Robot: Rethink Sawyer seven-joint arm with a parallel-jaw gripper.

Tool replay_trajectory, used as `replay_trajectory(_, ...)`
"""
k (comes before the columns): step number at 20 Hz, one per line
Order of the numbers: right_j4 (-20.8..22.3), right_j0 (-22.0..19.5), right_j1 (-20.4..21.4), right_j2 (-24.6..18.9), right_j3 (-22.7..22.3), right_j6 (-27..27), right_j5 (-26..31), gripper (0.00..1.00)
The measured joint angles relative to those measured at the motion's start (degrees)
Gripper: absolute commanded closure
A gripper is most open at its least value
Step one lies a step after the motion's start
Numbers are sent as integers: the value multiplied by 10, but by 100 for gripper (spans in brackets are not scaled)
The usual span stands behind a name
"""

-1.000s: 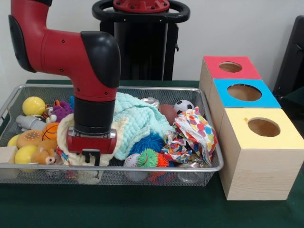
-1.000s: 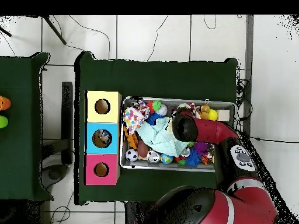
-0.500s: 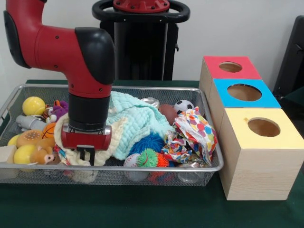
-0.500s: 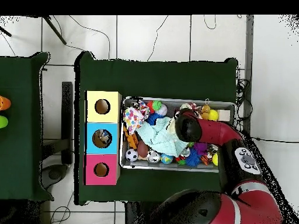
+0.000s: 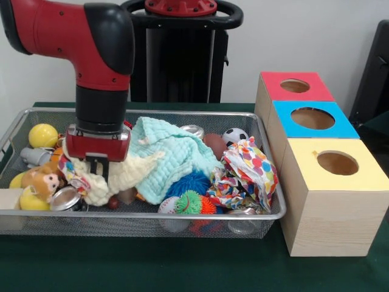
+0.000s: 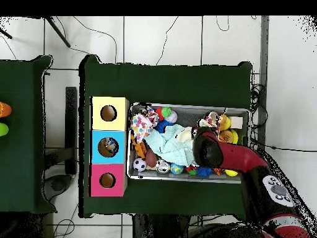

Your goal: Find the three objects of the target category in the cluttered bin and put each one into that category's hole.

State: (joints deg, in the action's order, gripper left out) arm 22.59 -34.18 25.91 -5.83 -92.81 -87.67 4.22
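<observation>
Front view: bin (image 5: 267,214) of toys (cloths too)

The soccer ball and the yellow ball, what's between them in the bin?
In the front view, the arm's gripper, a cream cloth and a mint blanket lie between the yellow ball and the soccer ball.

wall (image 5: 304,30): white | floor (image 6: 161,40): pale tiles, cables | table (image 6: 167,80): possibly green cloth
</observation>
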Motion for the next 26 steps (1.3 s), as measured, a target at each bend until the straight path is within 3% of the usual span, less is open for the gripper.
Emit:
replay_trajectory(5,12,-11,3,16,-35,0,-62,100)
replay_trajectory(13,7,61,-16,107,-69,0,-184,100)
replay_trajectory(19,-27,123,-35,160,-105,0,-288,100)
replay_trajectory(26,-89,176,-57,192,-147,0,-352,100)
